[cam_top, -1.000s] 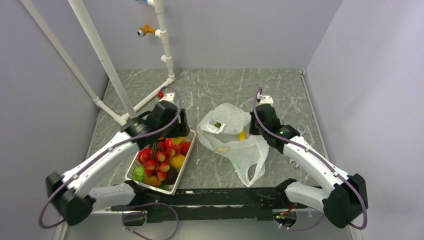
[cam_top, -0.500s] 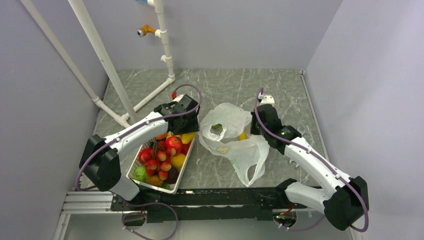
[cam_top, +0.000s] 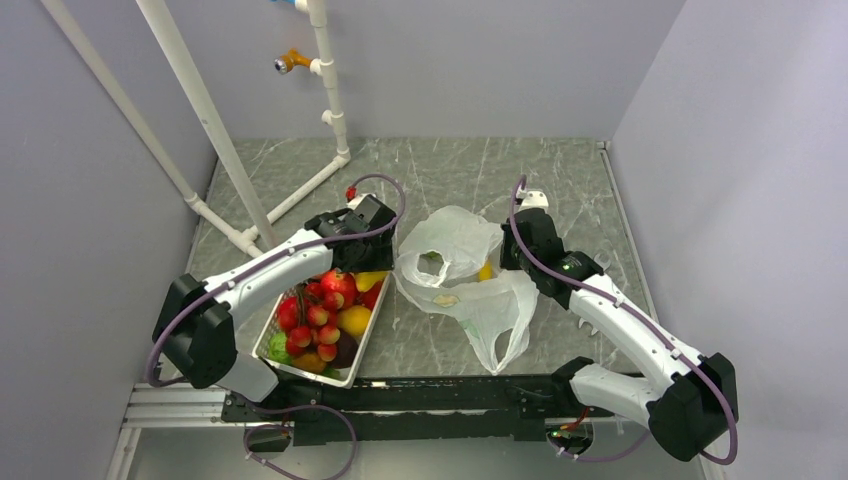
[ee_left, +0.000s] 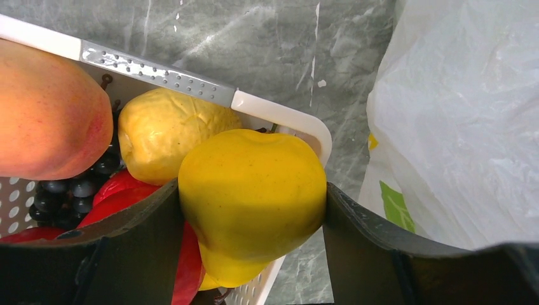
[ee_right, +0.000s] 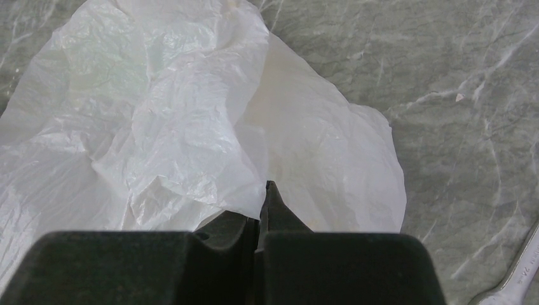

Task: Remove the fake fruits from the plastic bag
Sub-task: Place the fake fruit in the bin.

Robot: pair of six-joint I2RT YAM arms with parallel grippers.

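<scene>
Presently the left gripper clamps a yellow fruit over the basket corner; released there, it could roll out. The right gripper, shut, seems to pinch the plastic bag, a green fruit inside.

The left gripper clasps a smooth, apple-shaped yellow fruit, its two dark fingers pressed against the fruit's sides. The fruit covers part of the rounded corner of a white basket, whose perforated rim runs off to the upper left. Inside the basket, just behind the held fruit, lies a wrinkled yellow fruit. A peach fills the left edge beside it. Dark grapes sit under the peach, and a red fruit shows beneath the wrinkled one. Near the basket's corner, on the grey marbled table, lies the bag, white and crinkled, with a yellow-green print low on its side.
</scene>
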